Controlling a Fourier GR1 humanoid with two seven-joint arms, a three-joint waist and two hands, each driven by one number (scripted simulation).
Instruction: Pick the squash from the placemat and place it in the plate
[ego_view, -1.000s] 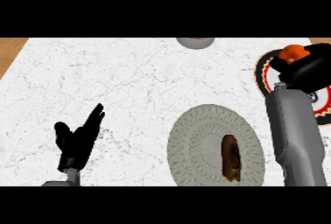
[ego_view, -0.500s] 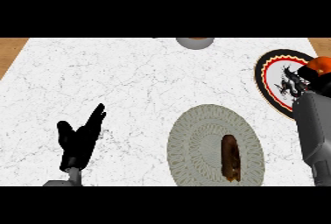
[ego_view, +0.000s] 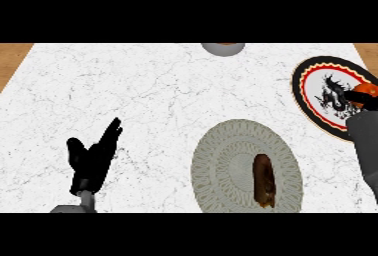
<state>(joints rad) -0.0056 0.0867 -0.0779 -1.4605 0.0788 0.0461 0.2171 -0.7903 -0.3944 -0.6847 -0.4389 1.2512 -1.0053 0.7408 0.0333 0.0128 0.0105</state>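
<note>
An orange squash (ego_view: 367, 91) shows at the view's right edge, over the right rim of a round black, red and white plate with a dragon picture (ego_view: 322, 75). My right hand (ego_view: 362, 103) is curled round the squash and mostly hidden at the edge, with its grey forearm (ego_view: 367, 145) below. A round grey patterned placemat (ego_view: 221, 165) lies at lower centre-right, left of the forearm. On it lies a long brown thing (ego_view: 263, 180). My left hand (ego_view: 90, 160) rests open at lower left, fingers up.
A grey bowl-like thing (ego_view: 222, 48) sits at the counter's far edge, cut off by the view. The white marble counter (ego_view: 148, 90) spreads between the left hand and the grey placemat. Wood shows at both far corners.
My right hand has moved down and to the right with the orange squash, from over the dragon plate's middle to its right rim. The left hand and the brown thing have not moved.
</note>
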